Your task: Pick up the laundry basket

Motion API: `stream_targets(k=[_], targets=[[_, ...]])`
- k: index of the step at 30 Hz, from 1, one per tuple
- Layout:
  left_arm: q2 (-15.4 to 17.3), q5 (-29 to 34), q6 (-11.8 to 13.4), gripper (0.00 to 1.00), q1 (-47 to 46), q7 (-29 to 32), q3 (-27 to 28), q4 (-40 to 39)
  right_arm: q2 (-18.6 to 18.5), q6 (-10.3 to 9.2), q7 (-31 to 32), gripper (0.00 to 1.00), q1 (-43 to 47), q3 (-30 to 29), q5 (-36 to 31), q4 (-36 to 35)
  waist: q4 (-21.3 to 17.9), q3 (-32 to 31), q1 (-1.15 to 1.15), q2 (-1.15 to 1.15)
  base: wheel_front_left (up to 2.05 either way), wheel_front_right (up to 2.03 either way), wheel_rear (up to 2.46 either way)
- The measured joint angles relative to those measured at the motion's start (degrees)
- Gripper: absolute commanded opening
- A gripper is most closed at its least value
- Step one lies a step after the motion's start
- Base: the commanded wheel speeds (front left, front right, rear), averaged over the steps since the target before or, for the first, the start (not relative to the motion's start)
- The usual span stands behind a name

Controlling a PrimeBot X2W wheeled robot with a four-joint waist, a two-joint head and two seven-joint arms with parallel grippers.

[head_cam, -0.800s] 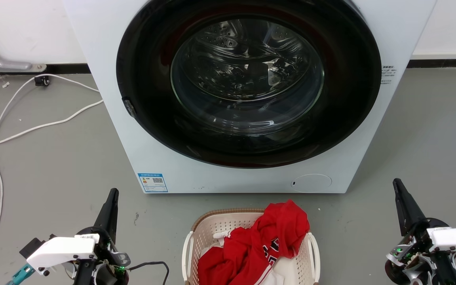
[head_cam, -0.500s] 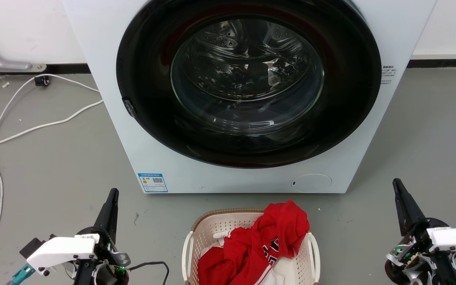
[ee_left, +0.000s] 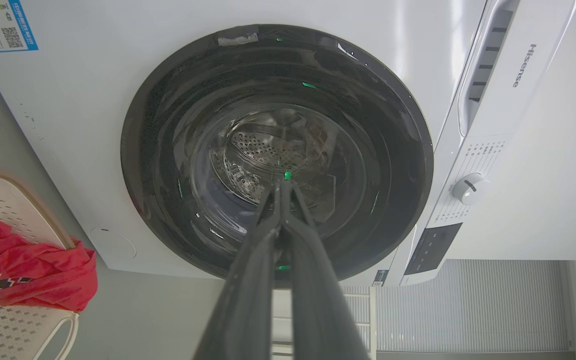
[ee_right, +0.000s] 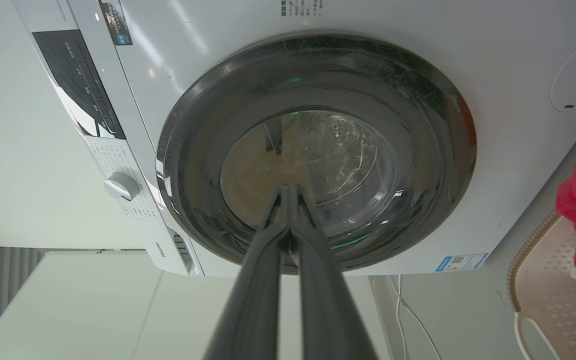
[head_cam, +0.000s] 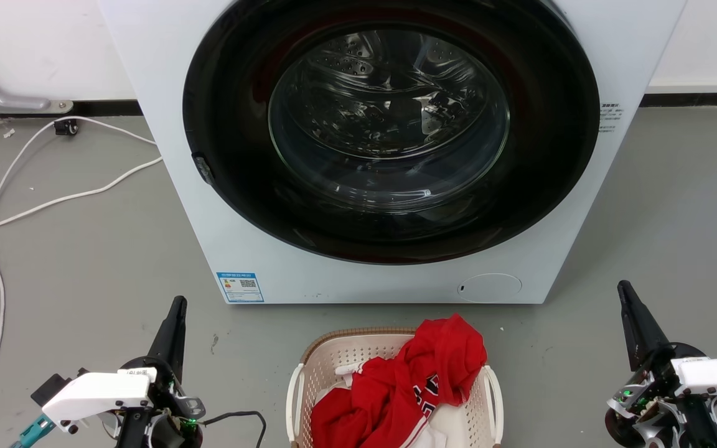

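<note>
The cream-white laundry basket with a brown woven rim stands on the floor at the bottom centre of the head view, just in front of the washing machine. A red garment is heaped in it and spills over the far rim. White loop handles show on its left and right sides. My left gripper is shut, well to the basket's left. My right gripper is shut, well to the basket's right. The left wrist view has the basket at its left edge; the basket sits at the right edge of the right wrist view.
A large white washing machine with a round dark glass door fills the space ahead. White cables trail over the grey floor at the left. Bare floor lies on both sides of the basket.
</note>
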Motion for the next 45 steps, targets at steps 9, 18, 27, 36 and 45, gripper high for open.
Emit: stream_targets(k=[9, 18, 27, 36, 45], targets=[[-0.02, 0.01, 0.00, 0.00, 0.00, 0.00, 0.03, 0.00, 0.02, 0.00, 0.00, 0.00, -0.01, -0.03, -0.01, 0.01, 0.00, 0.00, 0.00, 0.00, 0.00, 0.00, 0.00], [-0.04, 0.03, 0.00, 0.00, -0.01, 0.01, 0.07, 0.00, 0.03, 0.00, 0.02, 0.00, -0.01, -0.07, -0.01, 0.01, 0.00, 0.00, 0.00, 0.00, 0.00, 0.00, 0.00], [-0.08, 0.16, 0.01, 0.00, 0.07, 0.04, 0.07, 0.15, 0.07, 0.00, 0.08, 0.00, 0.08, -0.10, -0.01, 0.15, 0.00, 0.00, 0.00, 0.00, 0.00, 0.00, 0.00], [-0.49, 1.07, 0.09, 1.00, 2.68, -1.63, -0.47, 1.54, 0.38, -0.08, -1.49, 1.00, 2.95, 0.53, -0.69, 1.59, -0.02, 0.03, 0.00, 0.00, 0.00, 0.00, 0.00], [-0.49, 3.48, 0.09, 1.00, 3.36, -4.04, -0.35, 0.32, 0.40, -0.08, -3.96, 1.00, 3.47, 0.44, -3.94, 1.04, -0.01, 0.06, 0.00, 0.00, 0.00, 0.00, 0.00]])
